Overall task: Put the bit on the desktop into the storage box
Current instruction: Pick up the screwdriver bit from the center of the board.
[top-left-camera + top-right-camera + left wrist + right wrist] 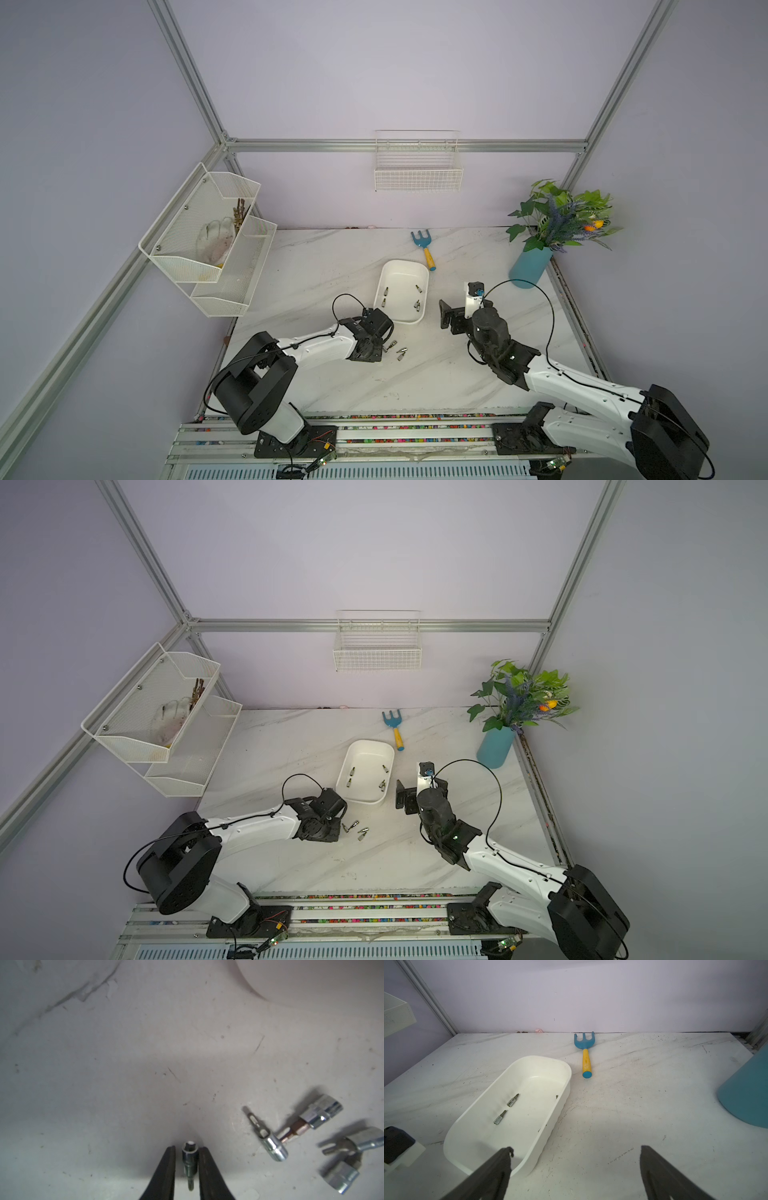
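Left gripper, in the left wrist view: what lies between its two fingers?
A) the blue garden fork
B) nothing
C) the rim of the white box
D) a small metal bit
D: a small metal bit lies on the desktop inside the left gripper, with one finger on each side.

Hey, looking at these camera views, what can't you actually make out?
- Left gripper: the left wrist view leaves unclear whether its jaws touch the bit; in top views the wrist covers them.
- Storage box: in the right wrist view its wall hides some bits inside.
- One loose bit: cut off by the left wrist picture's edge.
- Rack: contents blurred behind mesh.
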Tool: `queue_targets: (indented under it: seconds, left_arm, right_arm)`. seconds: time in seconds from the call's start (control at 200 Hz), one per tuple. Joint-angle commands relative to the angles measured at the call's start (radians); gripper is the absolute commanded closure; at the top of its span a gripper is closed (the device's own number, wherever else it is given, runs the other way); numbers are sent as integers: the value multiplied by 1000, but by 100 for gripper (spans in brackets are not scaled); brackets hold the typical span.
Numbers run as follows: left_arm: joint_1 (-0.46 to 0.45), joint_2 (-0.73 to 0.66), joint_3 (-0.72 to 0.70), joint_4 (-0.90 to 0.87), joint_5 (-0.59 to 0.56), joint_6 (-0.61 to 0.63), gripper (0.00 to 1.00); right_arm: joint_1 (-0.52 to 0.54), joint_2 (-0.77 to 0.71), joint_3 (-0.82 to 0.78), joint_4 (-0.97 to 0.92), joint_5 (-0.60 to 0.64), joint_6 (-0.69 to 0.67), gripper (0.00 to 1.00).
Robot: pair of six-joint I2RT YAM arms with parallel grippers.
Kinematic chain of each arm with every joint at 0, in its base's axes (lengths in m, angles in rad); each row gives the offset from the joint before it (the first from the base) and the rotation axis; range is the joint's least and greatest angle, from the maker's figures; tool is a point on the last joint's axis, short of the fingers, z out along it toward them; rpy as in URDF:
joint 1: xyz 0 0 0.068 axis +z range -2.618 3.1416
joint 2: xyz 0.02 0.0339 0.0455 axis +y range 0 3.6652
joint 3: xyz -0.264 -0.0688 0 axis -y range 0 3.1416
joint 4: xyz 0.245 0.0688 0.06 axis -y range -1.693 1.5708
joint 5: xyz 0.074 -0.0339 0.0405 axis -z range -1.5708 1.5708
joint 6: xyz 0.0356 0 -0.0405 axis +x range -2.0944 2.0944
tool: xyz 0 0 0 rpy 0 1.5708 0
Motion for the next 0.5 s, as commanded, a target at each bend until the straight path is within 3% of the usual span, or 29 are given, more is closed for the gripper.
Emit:
queue_targets:
  seconds: [0.0, 0.495]
  left_arm:
    - [-4, 23, 7, 16, 20, 4, 78]
    - [-2, -25, 19, 4, 1, -7, 87]
  right_arm:
    - [-6, -18, -15, 36, 18, -6, 0]
    - [-7, -19, -16, 37, 18, -7, 0]
